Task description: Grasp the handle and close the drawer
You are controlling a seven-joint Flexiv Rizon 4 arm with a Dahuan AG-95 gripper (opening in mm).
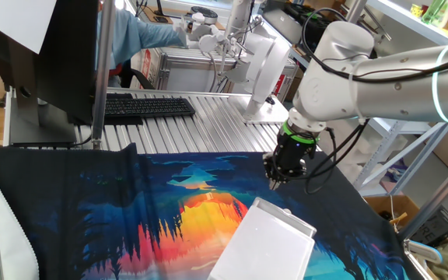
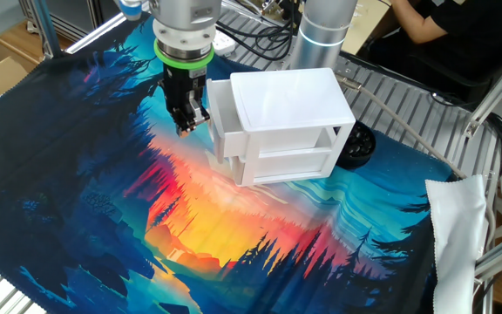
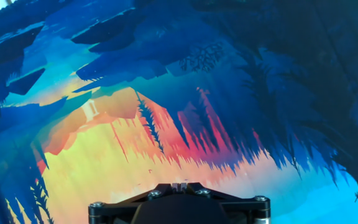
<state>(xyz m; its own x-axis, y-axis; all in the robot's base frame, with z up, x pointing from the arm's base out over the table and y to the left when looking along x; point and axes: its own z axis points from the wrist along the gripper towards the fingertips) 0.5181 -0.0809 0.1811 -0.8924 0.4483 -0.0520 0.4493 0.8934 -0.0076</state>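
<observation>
We see a workshop with metal shelving and a slatted aluminium desk (image 1: 208,117), most of it draped in a printed cloth (image 2: 103,174) showing a sunset forest in blue, orange and red. A black keyboard (image 1: 148,106) lies on the bare slats at the far end, near a white upright panel (image 1: 264,66).

On the cloth stands a plain white box (image 2: 293,100), and its drawer (image 2: 225,126) sticks out of one side, toward the arm. We can just make out the handle on the drawer front — it is small and the same white.

The gripper (image 2: 186,122) hangs off the grey arm (image 1: 379,74), pointing down, just beside the protruding drawer and well above the cloth. In the other fixed view the black jaws look close together, with nothing visible between them, but we cannot tell whether they are fully pressed together. The hand view shows only the cloth beneath and the gripper's black base at the bottom edge — the fingertips just show.
</observation>
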